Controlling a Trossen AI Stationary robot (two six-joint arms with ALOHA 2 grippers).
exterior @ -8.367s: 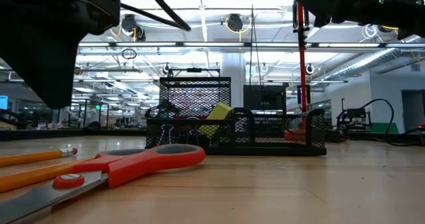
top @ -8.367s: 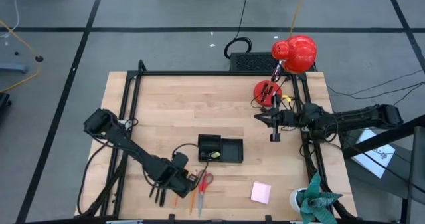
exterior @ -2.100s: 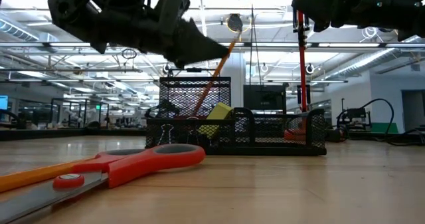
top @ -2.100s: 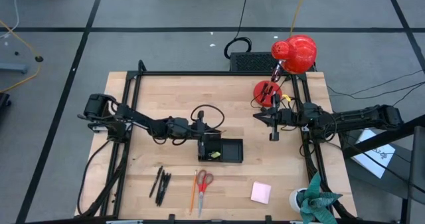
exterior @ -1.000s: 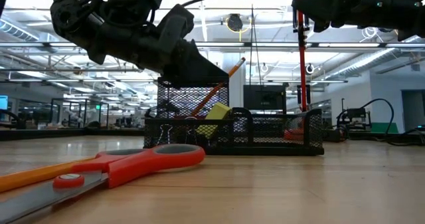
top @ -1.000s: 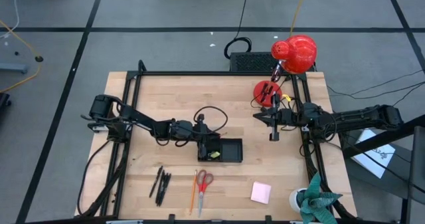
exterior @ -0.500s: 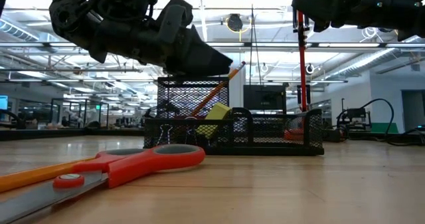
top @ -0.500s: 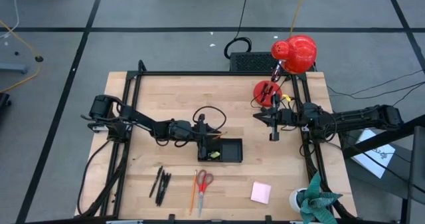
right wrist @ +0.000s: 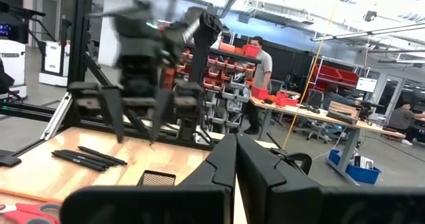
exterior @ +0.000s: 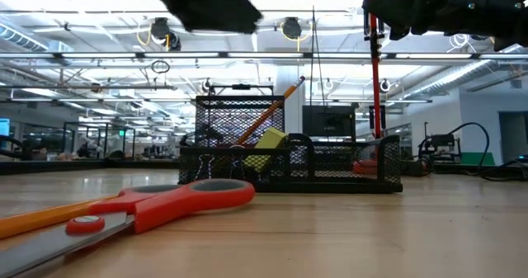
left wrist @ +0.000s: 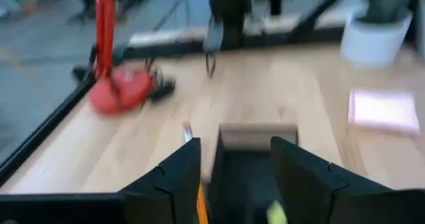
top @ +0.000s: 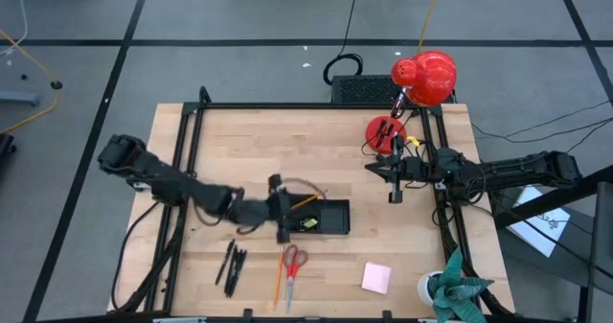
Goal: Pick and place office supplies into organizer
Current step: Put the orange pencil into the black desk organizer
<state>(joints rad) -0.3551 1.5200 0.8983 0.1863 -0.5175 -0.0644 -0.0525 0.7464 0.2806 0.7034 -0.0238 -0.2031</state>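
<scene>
The black mesh organizer (top: 321,218) stands mid-table. An orange pencil (exterior: 268,113) leans upright in its tall compartment, beside a yellow-green bit (exterior: 268,146). My left gripper (top: 283,219) hovers open just left of the organizer and above it, holding nothing; in its wrist view the fingers (left wrist: 179,177) frame the organizer (left wrist: 255,161). Black pens (top: 230,264), red-handled scissors (top: 293,264), another pencil (top: 277,287) and a pink pad (top: 375,277) lie near the front edge. My right gripper (top: 394,194) waits shut at the right side, raised off the table.
A red desk lamp (top: 426,77) with its base (top: 385,131) stands at the far right corner. A white pot with a plant (top: 450,289) sits at the near right corner. Bare wood lies across the table's far half.
My left gripper has let go of the orange pencil and risen above the organizer. The pencil stays leaning in the tall compartment.
</scene>
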